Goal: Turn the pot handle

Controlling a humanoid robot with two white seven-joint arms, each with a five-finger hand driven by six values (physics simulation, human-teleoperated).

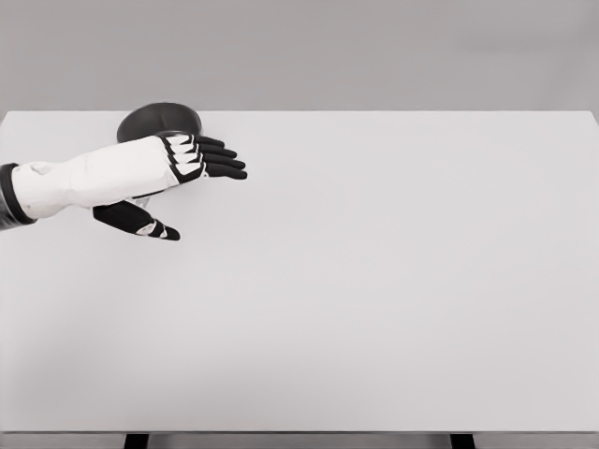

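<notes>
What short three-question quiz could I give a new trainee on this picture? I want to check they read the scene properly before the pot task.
1. True or false: the white-sleeved left hand with black fingers has its fingers stretched out, not closed around anything.
2. Where does the dark round metal pot sit on the white rectangular table? A) far left, near the back edge B) centre C) near right corner
3. Fill in: the left hand covers the pot's ____ side in the head view.

Key: 1 true; 2 A; 3 near (front). The pot's handle cannot be made out, and the right arm is out of view.
</notes>
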